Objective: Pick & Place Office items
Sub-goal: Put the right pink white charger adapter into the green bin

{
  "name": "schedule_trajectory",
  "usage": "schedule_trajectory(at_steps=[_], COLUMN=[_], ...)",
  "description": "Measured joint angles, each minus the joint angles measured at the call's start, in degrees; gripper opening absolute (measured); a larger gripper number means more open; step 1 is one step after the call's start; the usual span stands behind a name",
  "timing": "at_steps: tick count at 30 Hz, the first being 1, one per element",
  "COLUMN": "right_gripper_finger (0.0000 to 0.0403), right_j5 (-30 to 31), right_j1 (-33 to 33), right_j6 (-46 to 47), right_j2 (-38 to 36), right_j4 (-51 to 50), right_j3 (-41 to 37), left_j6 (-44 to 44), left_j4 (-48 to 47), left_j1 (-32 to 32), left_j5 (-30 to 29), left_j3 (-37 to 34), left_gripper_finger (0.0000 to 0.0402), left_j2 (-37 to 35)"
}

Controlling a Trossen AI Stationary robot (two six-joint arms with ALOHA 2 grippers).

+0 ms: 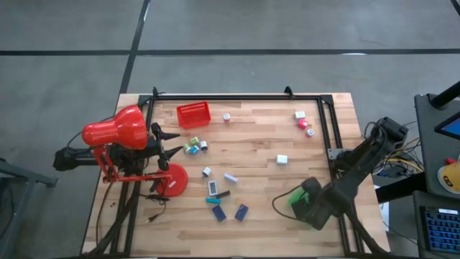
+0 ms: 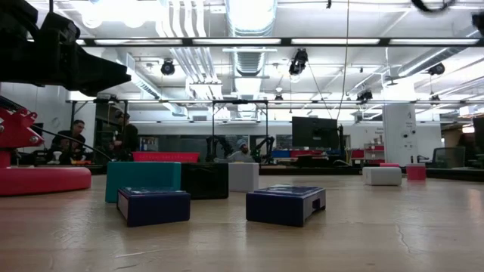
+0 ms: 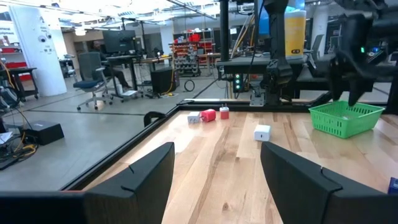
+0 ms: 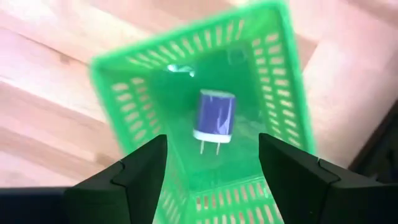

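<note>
Wooden table in an open workshop. Right gripper hangs over the green tray, fingers apart and holding nothing; a navy plug block lies in the tray just past its tips. Risk: rising carelessly, a finger could snag the mesh wall and tip the tray. Other office items sit well off to its side. Left gripper open, parked by the red lamp. No legible writing

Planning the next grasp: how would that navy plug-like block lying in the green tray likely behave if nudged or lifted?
The navy block looks rigid and small, so probably light. It lies flat in the green tray, with two thin prongs at its white end; those might snag the slotted floor. Its rounded sides could slip between fingers. The right gripper hovers open above it.
</note>
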Motion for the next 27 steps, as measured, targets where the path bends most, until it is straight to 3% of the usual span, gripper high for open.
schedule_trajectory(at_steps=[6,12,19,27], right_gripper_finger=[0.0244,0.0244,0.0244,0.0244], right_j5=[6.88,12.50,18.48,18.76], right_j1=[-1.05,-7.05,-19.29,-35.71], right_j6=[0.04,-0.37,-13.37,-24.31], right_j2=[-6.79,-11.66,-16.44,-17.97], right_j4=[-12.90,-28.33,-28.69,-28.36], right_j3=[5.07,9.05,7.10,1.70], left_j6=[0.01,0.01,0.00,0.01], left_j4=[0.00,0.02,0.01,0.01], left_j1=[0.00,0.01,0.00,0.01], left_j5=[-0.01,-0.01,0.00,0.00], left_j3=[-0.02,-0.02,-0.01,-0.01], left_gripper_finger=[0.0245,0.0245,0.0245,0.0245], left_j2=[0.00,0.00,-0.02,0.00])
